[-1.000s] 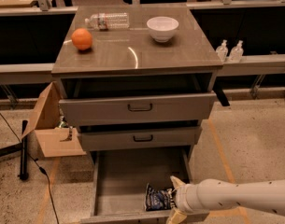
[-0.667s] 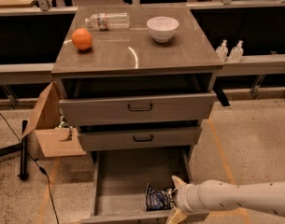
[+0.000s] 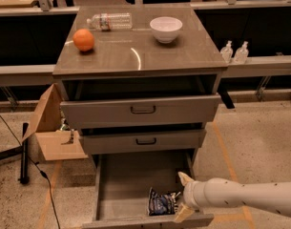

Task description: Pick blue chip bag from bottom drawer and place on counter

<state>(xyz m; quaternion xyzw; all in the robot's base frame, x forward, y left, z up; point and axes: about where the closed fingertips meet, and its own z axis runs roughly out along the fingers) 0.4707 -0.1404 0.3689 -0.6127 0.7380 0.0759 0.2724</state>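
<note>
The blue chip bag (image 3: 160, 202) lies crinkled on the floor of the open bottom drawer (image 3: 121, 185), near its front right corner. My gripper (image 3: 182, 196) reaches in from the right on a white arm and sits right against the bag's right edge. Its two pale fingers (image 3: 184, 178) are spread apart, one above and one below the bag's right side, not closed on it. The counter (image 3: 140, 56) is the glossy grey-brown top of the cabinet, well above the gripper.
On the counter are an orange (image 3: 83, 39), a lying water bottle (image 3: 109, 21) and a white bowl (image 3: 165, 29). The two upper drawers (image 3: 142, 109) stand partly pulled out above the bottom one. A cardboard box (image 3: 52, 132) stands to the left of the cabinet. Two small bottles (image 3: 234, 51) stand on a ledge at right.
</note>
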